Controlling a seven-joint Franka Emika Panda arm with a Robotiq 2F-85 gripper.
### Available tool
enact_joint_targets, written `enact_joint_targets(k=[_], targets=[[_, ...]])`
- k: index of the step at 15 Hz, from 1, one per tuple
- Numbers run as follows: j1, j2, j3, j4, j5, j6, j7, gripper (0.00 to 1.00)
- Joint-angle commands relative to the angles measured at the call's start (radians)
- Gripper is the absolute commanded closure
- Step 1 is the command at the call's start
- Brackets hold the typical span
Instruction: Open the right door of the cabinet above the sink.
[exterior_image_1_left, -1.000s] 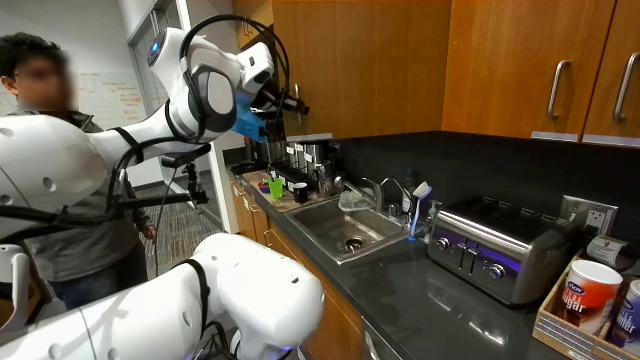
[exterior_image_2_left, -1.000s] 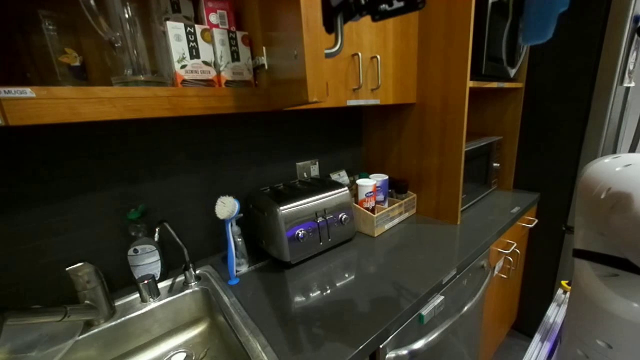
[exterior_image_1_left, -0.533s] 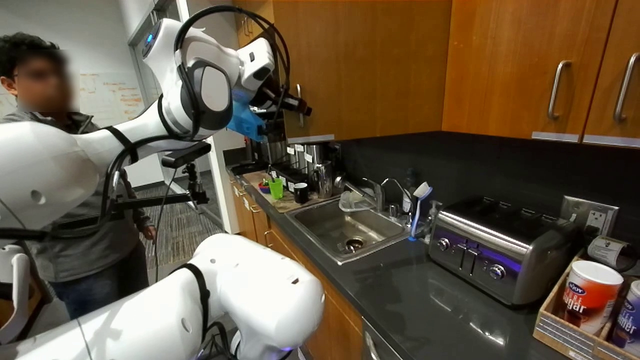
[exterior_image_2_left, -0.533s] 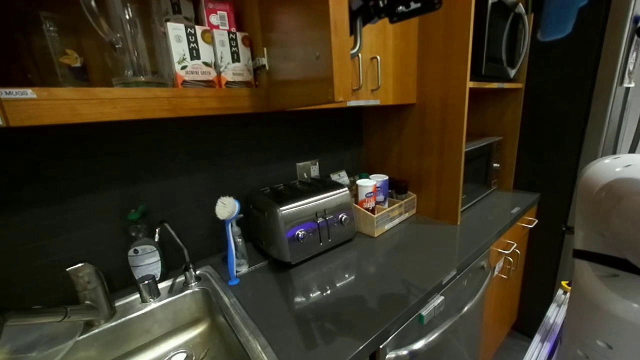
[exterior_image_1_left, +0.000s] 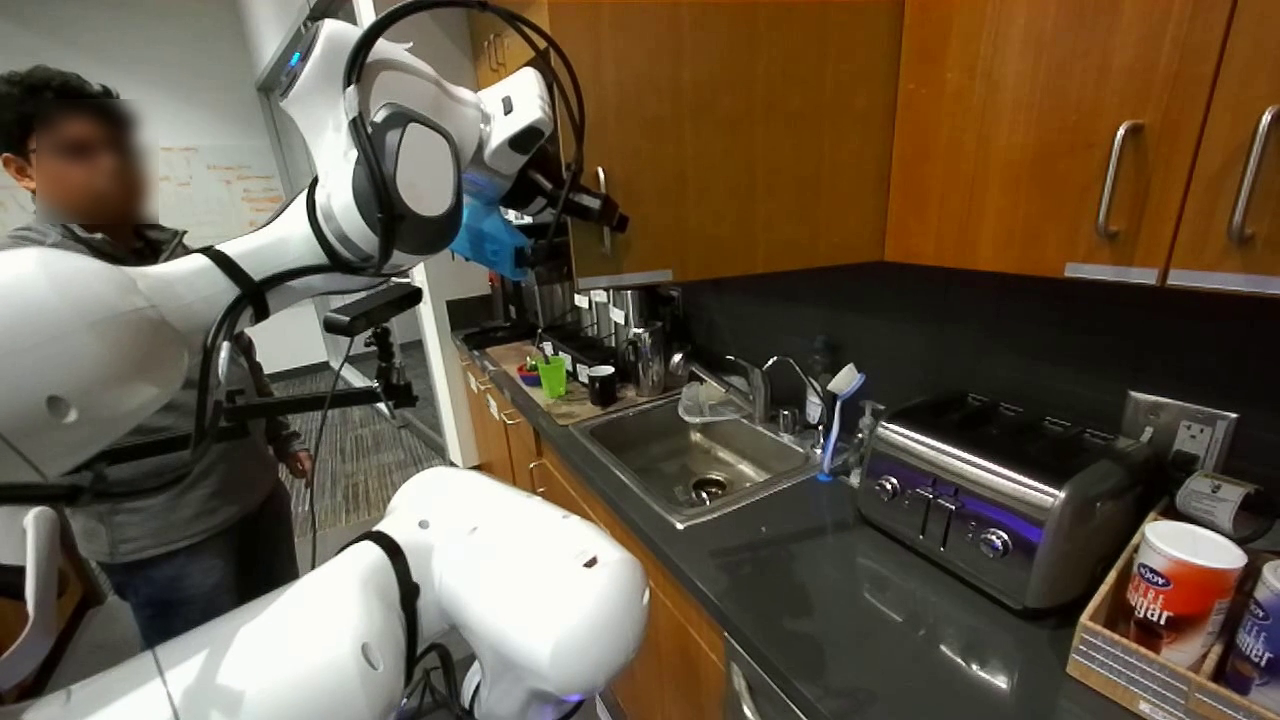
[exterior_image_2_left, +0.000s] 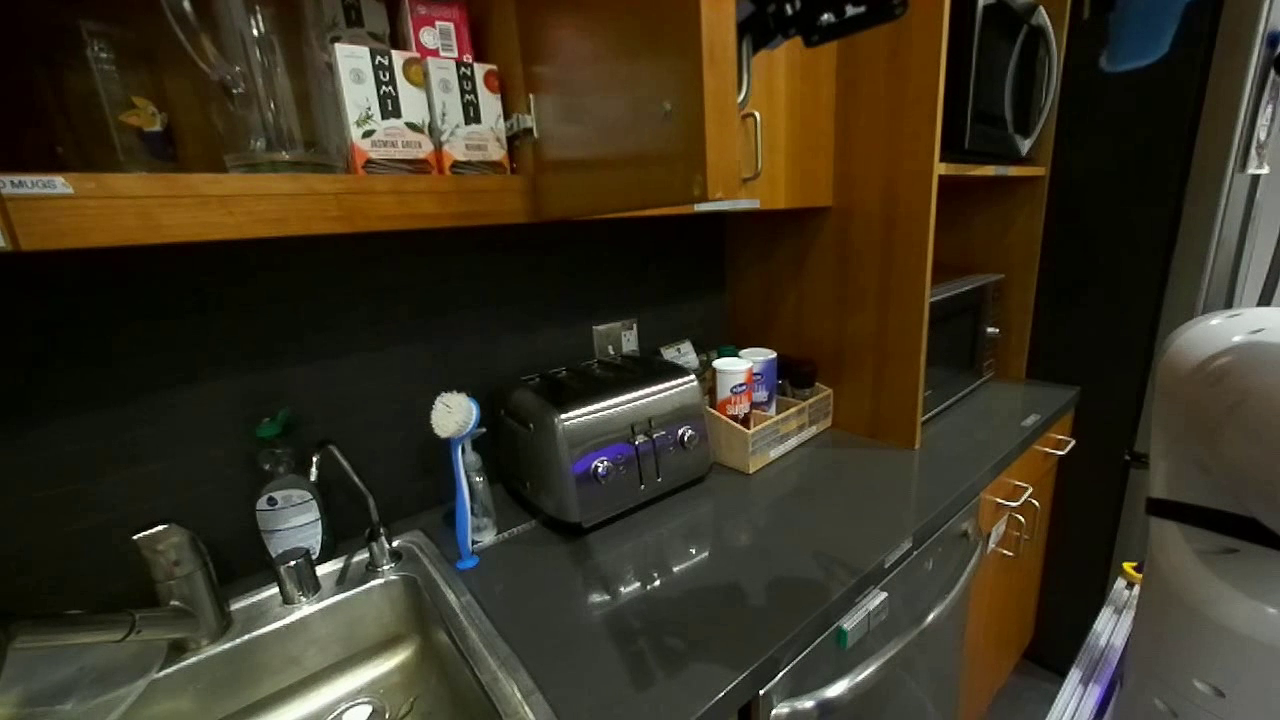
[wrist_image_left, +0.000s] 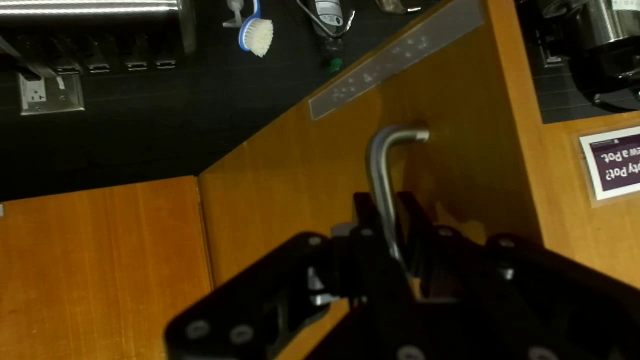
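The right door of the honey-brown cabinet stands swung out in both exterior views; its outer face also shows. Its silver bar handle is between my gripper's fingers in the wrist view. The black fingers are closed around the bar. The gripper also shows at the handle in both exterior views, partly cut off at the top in one. The door panel fills the middle of the wrist view. The steel sink lies below, with its chrome faucet.
Tea boxes and a glass pitcher stand inside the cabinet. A neighbouring cabinet door meets the open door's hinge side. A toaster and a box of canisters stand on the counter. A person stands behind the arm.
The right door has swung farther outward, showing more of its inner face. My gripper has moved along with the handle. The arm's elbow has shifted back slightly.
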Motion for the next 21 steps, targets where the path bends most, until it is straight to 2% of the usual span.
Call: enact_joint_targets(k=[1,6,11,13,15,16,21], targets=[[-0.099,-0.003,-0.077,-0.058,-0.029,0.016,0.012,0.96],[-0.061,-0.011,-0.112,-0.075,-0.112,-0.006,0.042,0.96],[-0.044,-0.02,-0.199,-0.061,-0.268,-0.034,0.051,0.96],[-0.056,-0.024,-0.227,-0.021,-0.259,-0.073,0.013,0.96],[-0.043,-0.029,-0.257,-0.04,-0.264,-0.065,-0.014,0.96],[-0.1,-0.034,-0.244,-0.033,-0.18,-0.063,-0.092,0.96],[-0.119,-0.04,-0.28,-0.054,-0.121,-0.056,-0.206,0.96]])
